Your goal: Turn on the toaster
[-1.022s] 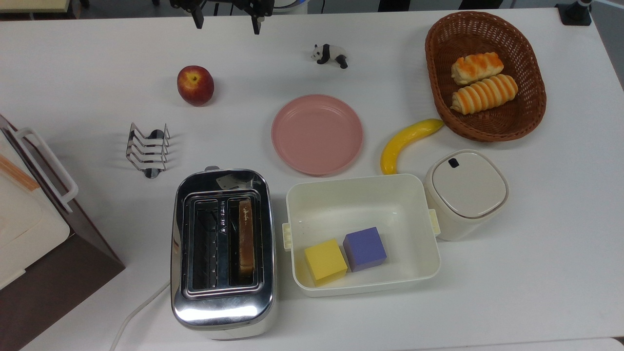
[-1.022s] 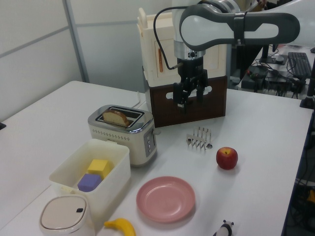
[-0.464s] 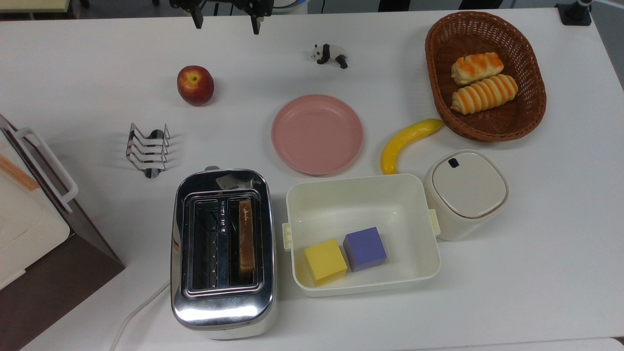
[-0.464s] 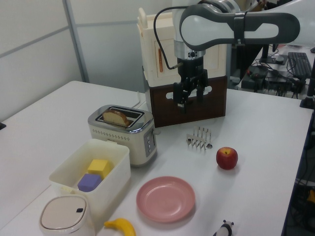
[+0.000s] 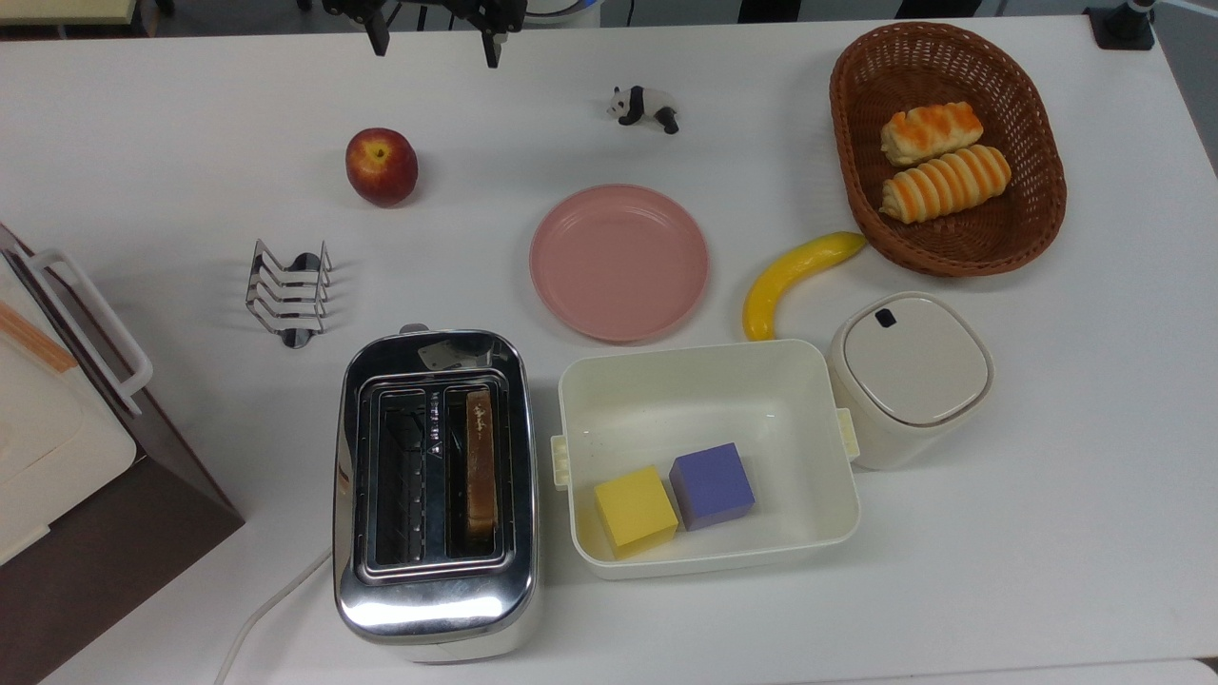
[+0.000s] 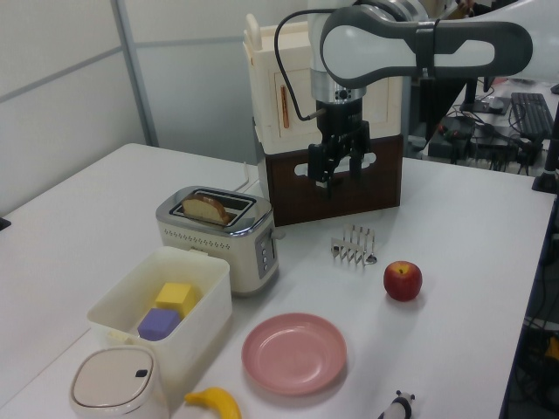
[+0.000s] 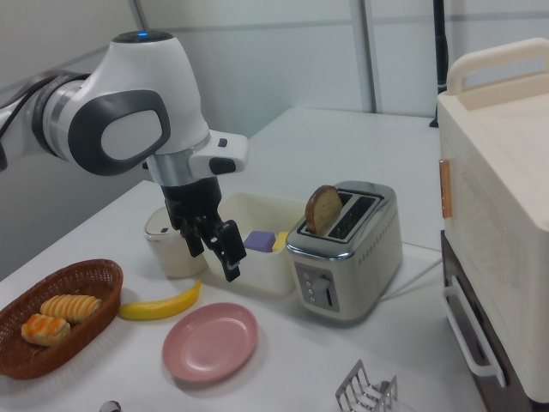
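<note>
The chrome two-slot toaster (image 5: 435, 495) stands near the table's front edge in the top view, with a slice of toast (image 5: 481, 461) upright in its right slot. The small lever (image 5: 412, 329) sticks out of its far end. The left view has the toaster (image 6: 223, 236) left of centre, and in the right view the toaster (image 7: 347, 249) faces me with its control panel. My gripper (image 5: 433, 52) hangs open and empty over the far table edge, well away from the toaster. It also shows raised above the table in the left view (image 6: 334, 175) and the right view (image 7: 214, 257).
Between gripper and toaster lie an apple (image 5: 381, 166) and a wire toast rack (image 5: 288, 290). A pink plate (image 5: 618, 262), a toy panda (image 5: 644, 107), a banana (image 5: 795, 278), a bread basket (image 5: 947, 152), a white tub (image 5: 704, 381) with two cubes, a lidded pot (image 5: 909, 376) and a white-and-brown box appliance (image 5: 57, 419) also stand around.
The gripper has shifted slightly toward the top view's left. Nothing on the table has moved.
</note>
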You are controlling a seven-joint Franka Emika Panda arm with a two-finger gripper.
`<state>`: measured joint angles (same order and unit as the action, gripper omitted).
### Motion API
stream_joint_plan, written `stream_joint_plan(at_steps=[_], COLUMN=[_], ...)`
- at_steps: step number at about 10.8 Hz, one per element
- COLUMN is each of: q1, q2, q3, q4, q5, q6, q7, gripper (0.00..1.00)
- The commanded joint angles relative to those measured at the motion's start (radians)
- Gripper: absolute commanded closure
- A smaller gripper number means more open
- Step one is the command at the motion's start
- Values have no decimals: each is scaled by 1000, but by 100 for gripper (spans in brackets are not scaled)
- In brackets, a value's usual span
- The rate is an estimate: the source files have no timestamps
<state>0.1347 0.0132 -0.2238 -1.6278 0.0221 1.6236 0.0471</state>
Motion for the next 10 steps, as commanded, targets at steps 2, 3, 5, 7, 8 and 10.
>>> stream_joint_plan(at_steps=[2,3,5,7,8,10], q1=[2,2,2,0,-9,-23], q2=[-13,-12,-7,36,75,154], q3=[-9,-15,-17,-17,-17,-17], q4=[-9,-7,-4,14,38,78], q5=[-10,-7,13,16,19,39], q6=[36,36,47,122,162,281], q7=[-4,-53,-107,-104,-105,-110], gripper=[11,55,100,100,100,100])
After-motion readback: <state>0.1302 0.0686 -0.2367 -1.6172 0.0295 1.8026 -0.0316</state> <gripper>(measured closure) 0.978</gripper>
